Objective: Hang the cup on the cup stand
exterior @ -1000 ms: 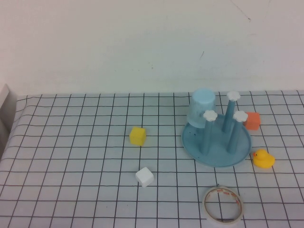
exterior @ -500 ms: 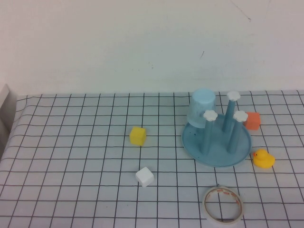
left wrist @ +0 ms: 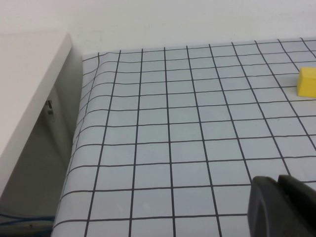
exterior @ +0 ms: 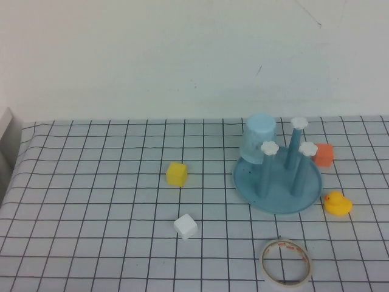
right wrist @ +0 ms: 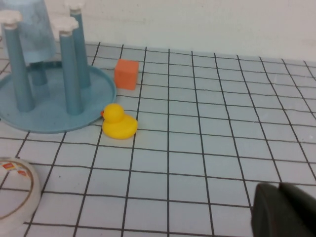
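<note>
1. Light blue and faintly see-through, the cup (exterior: 260,138) sits upside down over the rear-left peg of the cup stand (exterior: 277,190), closed base up, mouth down, long axis upright.
2. Its wall is smooth plastic and widens slightly toward the mouth; the right wrist view shows the same cup (right wrist: 33,28) draped over its peg with the rim clear of the dish.
3. The cup stand is a round blue-grey plastic dish with a shallow raised rim; three bare blue pegs stand upright on it, each a plain cylinder topped with a white flower-shaped cap (exterior: 269,147).
4. The surface (exterior: 91,201) is a pale cloth printed with a black grid, slightly wrinkled at its left edge.
5. A matte orange cube (exterior: 323,154) lies just behind the dish on its right, and a glossy yellow rubber duck (exterior: 336,204) rests just beside the dish's right front rim.
6. A yellow cube (exterior: 176,174) lies well left of the stand, a white cube (exterior: 185,226) nearer the robot, and a flat tape ring (exterior: 285,262) in front of the dish.
7. The left gripper (left wrist: 284,207) hangs above bare cloth near the left edge; only a dark fragment shows, but its fingers are shut on nothing.
8. The right gripper (right wrist: 285,210) hangs over the grid to the right of the duck; its fingers are likewise shut on nothing.
</note>
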`<state>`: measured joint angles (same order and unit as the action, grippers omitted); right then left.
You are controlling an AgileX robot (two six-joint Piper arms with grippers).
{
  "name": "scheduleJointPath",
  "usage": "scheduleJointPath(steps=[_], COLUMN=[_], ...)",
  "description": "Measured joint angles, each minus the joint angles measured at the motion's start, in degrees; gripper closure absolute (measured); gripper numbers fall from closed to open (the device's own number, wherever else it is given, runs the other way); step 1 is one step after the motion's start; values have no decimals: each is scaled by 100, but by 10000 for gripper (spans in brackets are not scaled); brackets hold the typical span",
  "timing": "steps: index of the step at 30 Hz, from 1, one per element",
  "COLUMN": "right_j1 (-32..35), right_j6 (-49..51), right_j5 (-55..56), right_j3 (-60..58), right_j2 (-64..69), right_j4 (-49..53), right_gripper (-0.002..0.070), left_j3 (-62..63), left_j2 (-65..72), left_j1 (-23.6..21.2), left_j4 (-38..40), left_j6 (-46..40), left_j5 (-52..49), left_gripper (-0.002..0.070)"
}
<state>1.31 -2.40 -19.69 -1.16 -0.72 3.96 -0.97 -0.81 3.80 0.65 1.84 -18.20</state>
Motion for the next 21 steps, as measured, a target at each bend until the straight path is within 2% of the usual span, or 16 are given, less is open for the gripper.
scheduleJointPath(steps=[10,21], right_j1=[0,0], right_j6=[715,752], right_j5=[-24,-32], right_j3=[10,10], right_j2=[0,0], right_j4=[179,188], right_gripper=[678,678], left_j3=[0,0], left_j2=[0,0], left_j1=[0,0], left_j4=[0,0], left_j6=[0,0], left_j5=[0,0], left_gripper=[676,676])
